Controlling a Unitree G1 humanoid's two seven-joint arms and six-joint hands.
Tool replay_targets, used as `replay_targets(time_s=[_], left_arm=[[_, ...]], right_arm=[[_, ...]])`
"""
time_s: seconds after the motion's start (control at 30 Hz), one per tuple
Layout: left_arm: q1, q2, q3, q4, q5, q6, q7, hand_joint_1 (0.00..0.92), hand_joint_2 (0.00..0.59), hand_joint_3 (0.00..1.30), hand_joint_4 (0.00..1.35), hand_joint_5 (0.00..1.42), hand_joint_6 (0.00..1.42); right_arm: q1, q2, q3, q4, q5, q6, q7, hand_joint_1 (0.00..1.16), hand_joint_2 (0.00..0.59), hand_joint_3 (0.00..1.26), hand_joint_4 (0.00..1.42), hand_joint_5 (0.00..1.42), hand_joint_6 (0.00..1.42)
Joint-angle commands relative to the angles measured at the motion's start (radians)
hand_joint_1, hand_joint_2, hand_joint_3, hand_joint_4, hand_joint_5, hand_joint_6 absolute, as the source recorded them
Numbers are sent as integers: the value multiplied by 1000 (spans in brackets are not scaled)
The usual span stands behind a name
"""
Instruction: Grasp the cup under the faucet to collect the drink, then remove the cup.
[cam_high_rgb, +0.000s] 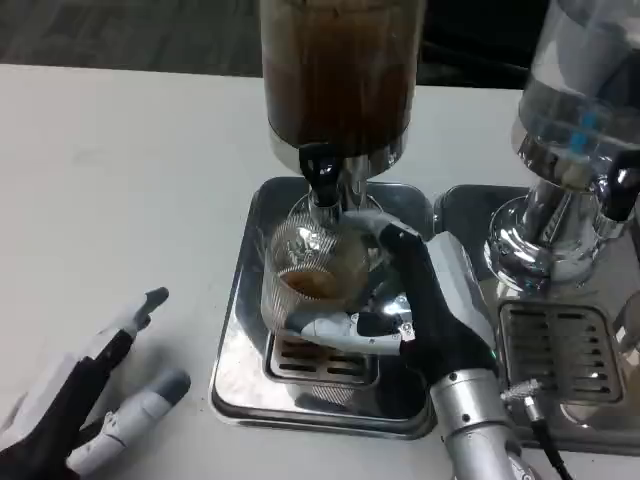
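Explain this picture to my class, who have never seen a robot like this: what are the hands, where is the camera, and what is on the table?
The camera sits on the robot's head or chest and looks down at a white table. The two hands belong to the robot itself.

Its right hand grips a clear ribbed cup with a little brown drink in it. The cup stands under the black faucet of a drink dispenser filled with dark liquid, above a shiny metal drip tray.

Its left hand rests open on the table, holding nothing.

To the right stands a second dispenser with clear liquid and its own tray.
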Motion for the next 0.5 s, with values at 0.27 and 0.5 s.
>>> replay_targets(time_s=[0.27,0.5], left_arm=[[-1,-4,-5,0,-4,1,1,0,131,55,0,67,0],[-1,-2,-4,-1,-2,1,3,0,131,55,0,67,0]], right_arm=[[-13,-21,17,-98,-19,96,78,1014,109,742,801,893,1072],[-6,-39,21,-195,-57,181,142,990,98,765,823,905,1102]])
